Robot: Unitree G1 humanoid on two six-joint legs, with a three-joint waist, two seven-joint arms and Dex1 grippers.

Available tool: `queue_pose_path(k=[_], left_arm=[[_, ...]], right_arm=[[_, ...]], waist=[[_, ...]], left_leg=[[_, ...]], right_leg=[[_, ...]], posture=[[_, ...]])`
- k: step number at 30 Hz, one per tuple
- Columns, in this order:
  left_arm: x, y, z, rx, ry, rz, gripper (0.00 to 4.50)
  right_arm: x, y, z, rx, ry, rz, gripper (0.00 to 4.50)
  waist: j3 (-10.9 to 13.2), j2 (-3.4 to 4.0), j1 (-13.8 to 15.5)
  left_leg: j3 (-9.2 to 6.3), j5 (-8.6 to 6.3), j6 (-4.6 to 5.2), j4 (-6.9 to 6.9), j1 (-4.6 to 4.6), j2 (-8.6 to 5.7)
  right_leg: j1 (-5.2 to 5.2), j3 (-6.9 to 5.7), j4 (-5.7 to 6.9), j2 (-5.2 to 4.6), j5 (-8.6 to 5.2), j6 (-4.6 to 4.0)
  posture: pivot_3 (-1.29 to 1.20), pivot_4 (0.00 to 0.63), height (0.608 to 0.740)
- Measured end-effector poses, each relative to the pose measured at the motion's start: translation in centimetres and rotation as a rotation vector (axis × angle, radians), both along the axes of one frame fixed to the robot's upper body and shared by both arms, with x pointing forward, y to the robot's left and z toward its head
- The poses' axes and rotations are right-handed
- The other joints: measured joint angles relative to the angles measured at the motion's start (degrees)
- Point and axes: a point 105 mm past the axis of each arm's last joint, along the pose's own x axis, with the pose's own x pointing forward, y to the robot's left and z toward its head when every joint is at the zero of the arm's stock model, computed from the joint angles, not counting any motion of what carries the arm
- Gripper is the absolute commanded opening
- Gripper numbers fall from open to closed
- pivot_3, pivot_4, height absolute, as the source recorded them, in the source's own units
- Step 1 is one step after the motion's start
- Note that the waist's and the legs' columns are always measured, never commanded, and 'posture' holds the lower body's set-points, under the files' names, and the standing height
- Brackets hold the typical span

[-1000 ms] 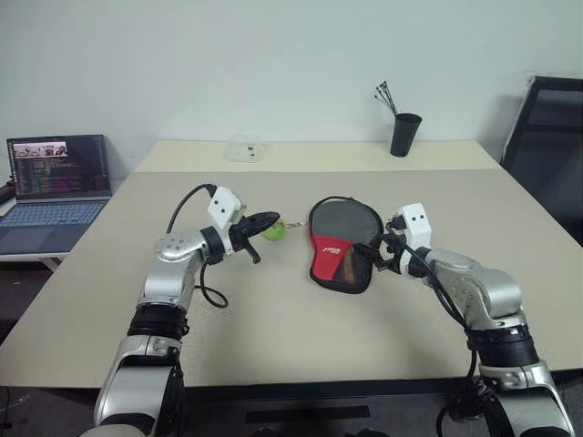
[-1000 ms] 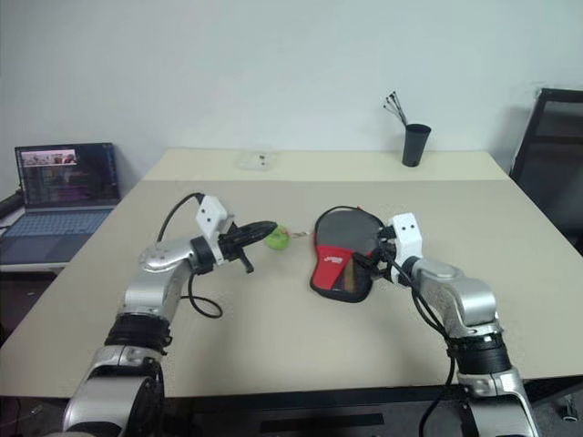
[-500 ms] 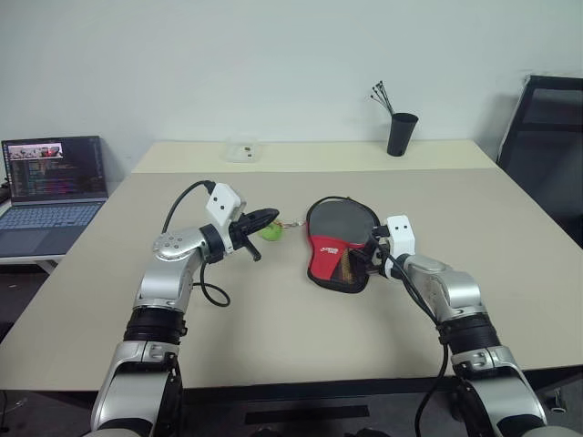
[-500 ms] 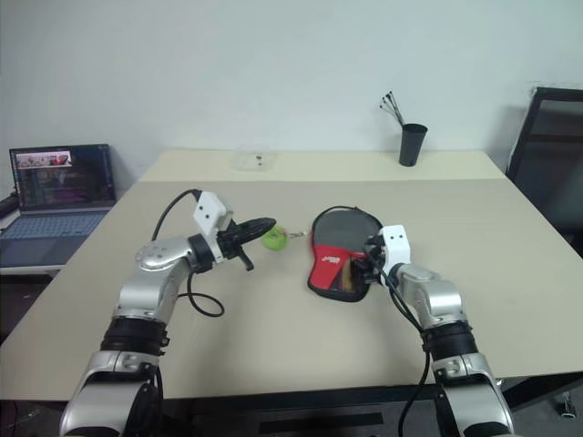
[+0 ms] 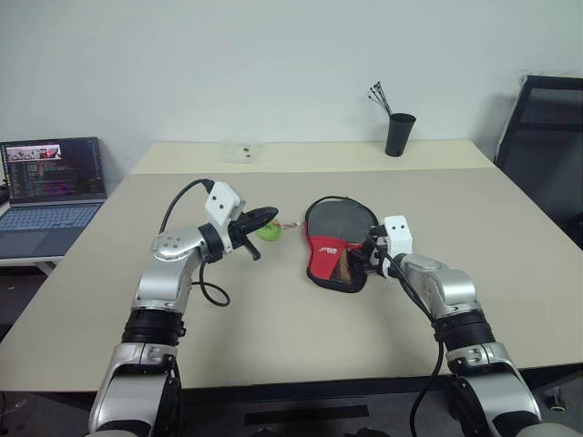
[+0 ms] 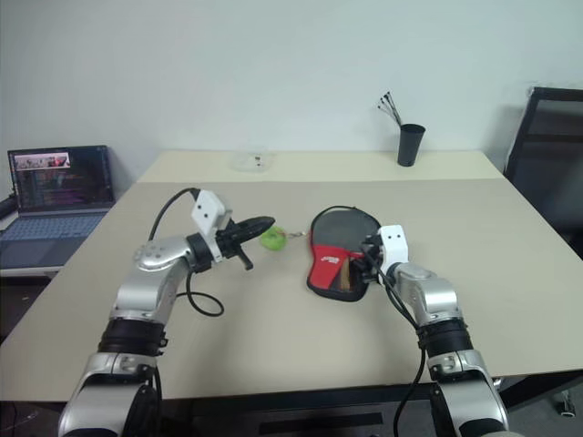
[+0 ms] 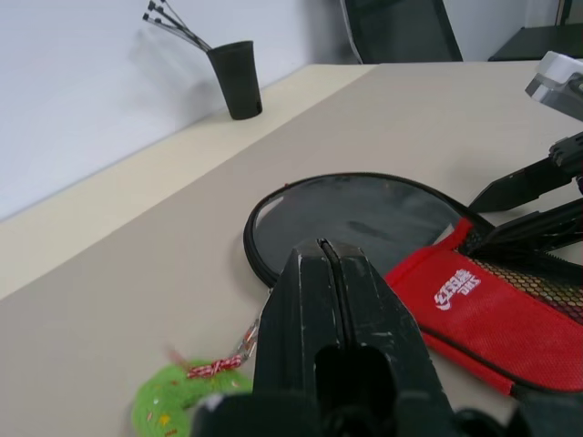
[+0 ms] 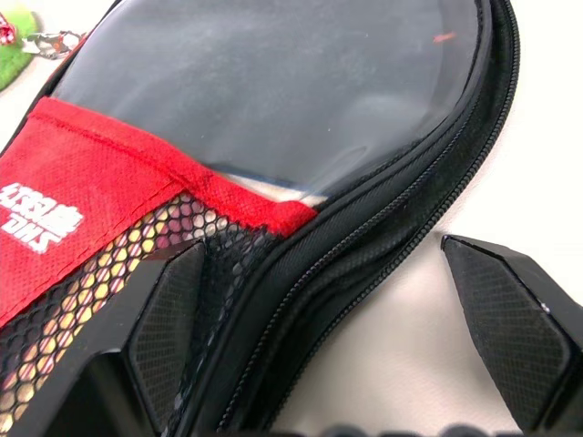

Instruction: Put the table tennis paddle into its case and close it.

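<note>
Paddle-shaped black fabric case (image 5: 339,242) lies mid-counter (image 5: 273,337) — right end effector (image 8: 351,341), spread wide, straddles its zipped edge to steady it; left end effector (image 5: 261,219), clamped empty, hovers beside green tag (image 5: 269,231).

Even, soft indoor light falls on my counter (image 5: 273,328), with faint shadows. The case's (image 8: 273,100) clear window shows mild glare. My left fingers (image 7: 332,337) look blurred up close.

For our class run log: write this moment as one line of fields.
case: soft black-and-red fabric zip case flat on table | left gripper: shut, beside green tag | right gripper: open, straddling case edge
</note>
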Motion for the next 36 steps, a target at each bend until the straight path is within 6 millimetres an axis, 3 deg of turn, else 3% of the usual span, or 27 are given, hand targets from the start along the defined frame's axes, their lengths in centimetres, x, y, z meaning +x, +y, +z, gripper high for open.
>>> queue_pose_path(k=[12,17,22,27,36], left_arm=[[-0.5,1.2,-0.7,0.033,0.012,0.026,0.0],[-1.2,2.3,-1.5,0.043,0.046,0.036,0.0],[-3.4,3.7,-3.1,0.085,0.141,-0.014,0.0],[-5.2,3.7,-3.9,0.104,0.208,-0.081,0.0],[-6.9,2.3,-4.1,0.092,0.249,-0.163,0.0]], right_arm=[[-0.8,2.9,-0.4,0.104,0.058,0.061,0.02],[-0.9,3.5,-0.3,0.127,0.067,0.075,0.02],[-1.6,4.9,0.1,0.162,0.112,0.161,0.02],[-3.1,6.0,1.2,0.157,0.13,0.277,0.02],[-7.1,3.4,0.1,0.148,0.218,0.311,0.02]], waist=[[0.0,0.0,-1.2],[0.0,0.0,-1.5],[0.0,0.0,-1.7],[0.0,0.01,-1.5],[0.0,0.01,-1.1]], left_leg=[[-0.02,0.0,0.0,0.0,0.06,0.07],[-0.01,0.0,0.0,-0.02,0.06,0.17],[0.0,-0.01,-0.01,-0.08,0.06,0.28],[-0.01,-0.01,-0.01,-0.09,0.05,0.33],[-0.04,-0.02,-0.02,-0.09,0.02,0.33]], right_leg=[[0.0,0.06,0.08,0.0,0.0,0.0],[-0.04,0.09,0.08,0.0,0.0,0.0],[-0.1,0.07,0.09,0.06,-0.03,-0.06],[-0.11,0.04,0.1,0.1,-0.08,-0.09],[-0.1,0.02,0.06,0.08,-0.23,0.11]], posture=[[0.0,0.15,0.74],[0.0,0.15,0.74],[0.0,0.15,0.74],[0.0,0.15,0.74],[0.0,0.15,0.74]])
